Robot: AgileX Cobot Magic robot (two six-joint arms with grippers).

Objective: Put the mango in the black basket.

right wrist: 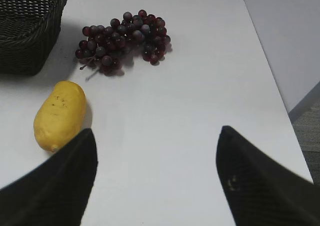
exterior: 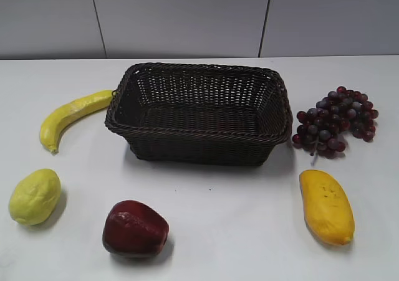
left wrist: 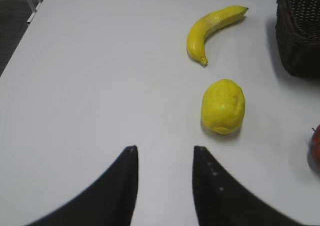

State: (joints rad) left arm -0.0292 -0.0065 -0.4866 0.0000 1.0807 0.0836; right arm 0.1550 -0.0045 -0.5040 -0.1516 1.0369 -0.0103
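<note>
The orange-yellow mango lies on the white table at the front right, and it shows at the left in the right wrist view. The black basket stands empty at the table's middle; its corner shows in the right wrist view and in the left wrist view. My right gripper is open and empty, above the table just right of the mango. My left gripper is open and empty, above bare table. Neither arm shows in the exterior view.
A yellow banana lies left of the basket and a lemon at the front left. A dark red apple sits at the front middle. Purple grapes lie right of the basket. The table's right edge is close to my right gripper.
</note>
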